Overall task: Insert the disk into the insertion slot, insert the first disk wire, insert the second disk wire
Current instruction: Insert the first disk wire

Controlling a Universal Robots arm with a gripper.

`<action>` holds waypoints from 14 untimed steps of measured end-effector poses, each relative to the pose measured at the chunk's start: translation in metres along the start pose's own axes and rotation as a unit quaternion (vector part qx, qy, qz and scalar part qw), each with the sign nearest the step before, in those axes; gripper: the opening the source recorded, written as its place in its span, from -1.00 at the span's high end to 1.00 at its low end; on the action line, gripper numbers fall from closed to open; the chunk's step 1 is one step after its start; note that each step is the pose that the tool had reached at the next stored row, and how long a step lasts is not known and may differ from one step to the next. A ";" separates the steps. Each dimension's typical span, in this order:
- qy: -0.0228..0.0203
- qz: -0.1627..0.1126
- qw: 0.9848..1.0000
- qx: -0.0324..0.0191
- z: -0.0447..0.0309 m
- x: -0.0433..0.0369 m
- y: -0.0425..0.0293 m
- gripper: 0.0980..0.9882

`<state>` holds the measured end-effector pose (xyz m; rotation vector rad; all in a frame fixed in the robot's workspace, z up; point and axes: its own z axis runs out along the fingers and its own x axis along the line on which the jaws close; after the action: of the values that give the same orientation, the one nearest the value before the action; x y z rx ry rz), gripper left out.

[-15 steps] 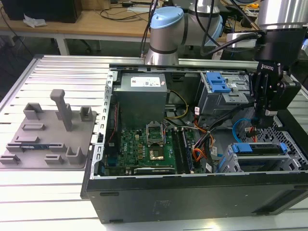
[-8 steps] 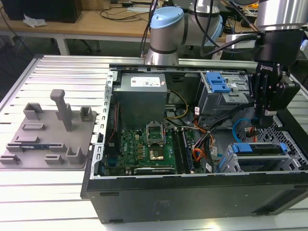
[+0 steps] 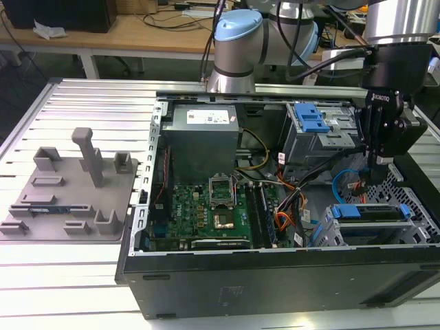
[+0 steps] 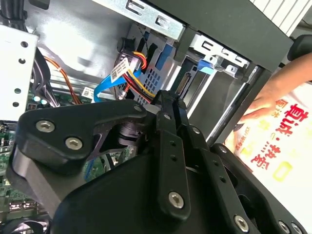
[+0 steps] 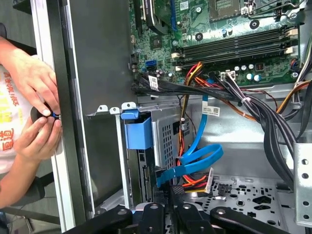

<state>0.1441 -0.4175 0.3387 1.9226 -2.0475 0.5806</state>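
Where gripper (image 3: 380, 179) hangs, disk (image 3: 366, 213) just below

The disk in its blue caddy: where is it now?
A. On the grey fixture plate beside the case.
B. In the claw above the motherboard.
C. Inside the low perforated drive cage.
C: in the exterior view the disk, caddy and all, lies within the perforated insertion slot, on the exterior view's right.
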 end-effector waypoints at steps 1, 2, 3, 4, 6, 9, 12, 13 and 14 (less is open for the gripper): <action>0.001 0.000 1.000 0.000 0.0003 -0.0002 0.0000 0.85; 0.001 0.000 1.000 0.000 0.0004 -0.0002 0.0001 0.85; 0.001 0.000 1.000 0.000 0.0005 -0.0003 0.0001 0.85; 0.002 0.000 1.000 0.000 0.0006 -0.0004 0.0001 0.85; 0.002 0.000 1.000 0.000 0.0007 -0.0005 0.0001 0.85; 0.002 0.000 1.000 0.000 0.0007 -0.0008 0.0001 0.85; 0.002 0.000 1.000 0.000 0.0005 -0.0016 0.0002 0.85; 0.001 0.000 1.000 0.000 0.0006 -0.0019 0.0002 0.85; 0.002 0.000 1.000 0.000 0.0008 -0.0025 0.0003 0.85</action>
<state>0.1441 -0.4157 0.3369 1.9211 -2.0453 0.5835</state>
